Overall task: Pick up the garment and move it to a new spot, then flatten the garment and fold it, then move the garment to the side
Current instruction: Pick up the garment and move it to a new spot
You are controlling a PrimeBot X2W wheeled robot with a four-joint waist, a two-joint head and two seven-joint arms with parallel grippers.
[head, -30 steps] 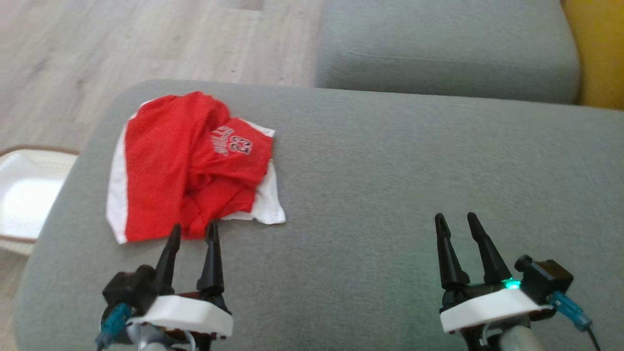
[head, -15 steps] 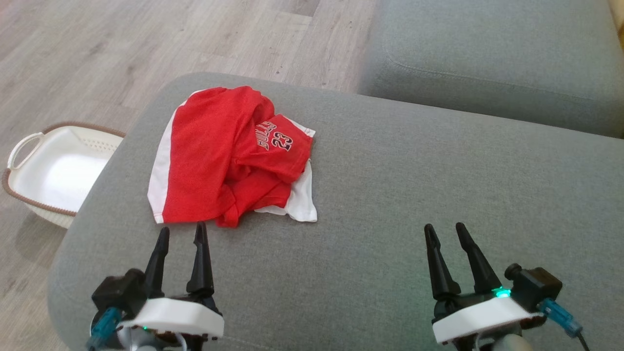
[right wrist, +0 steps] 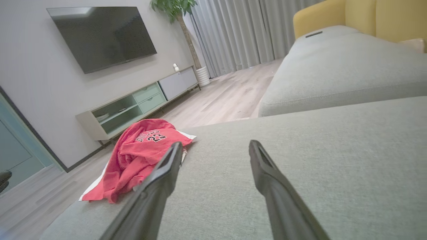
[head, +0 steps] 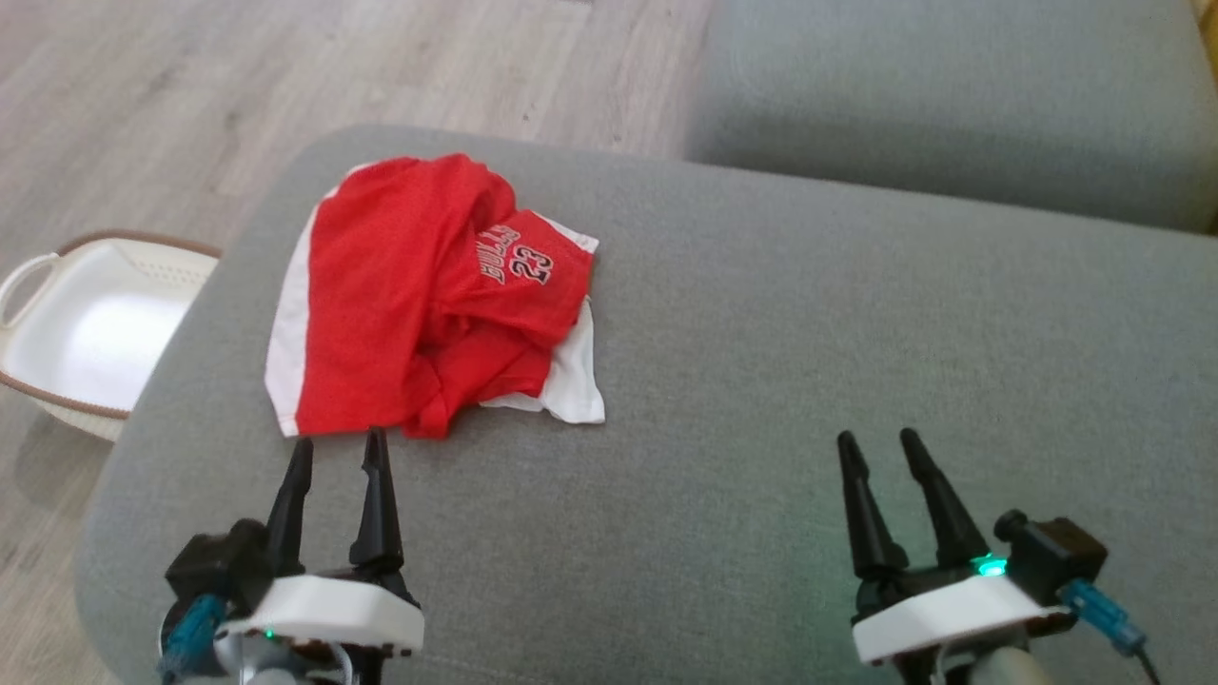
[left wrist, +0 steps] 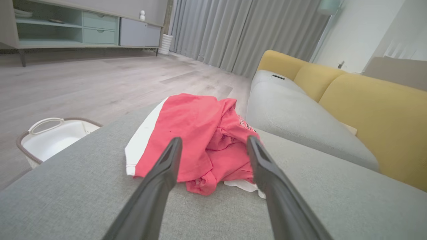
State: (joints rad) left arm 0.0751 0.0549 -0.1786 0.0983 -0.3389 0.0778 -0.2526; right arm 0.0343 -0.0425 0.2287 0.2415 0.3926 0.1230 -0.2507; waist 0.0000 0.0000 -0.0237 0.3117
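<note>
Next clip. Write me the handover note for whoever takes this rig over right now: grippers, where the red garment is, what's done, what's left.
Left gripper: open, empty, fingers pointing at the near edge of the garment, just short of it.
Right gripper: open, empty, over bare cushion, well apart from the garment.
Things: garment crumpled in a heap on the cushion's far left part. A white basket sits on the floor beside that end.
Done: nothing; garment not yet picked up.
Left: grasp it, move it to a new spot, flatten, fold, move it aside.
</note>
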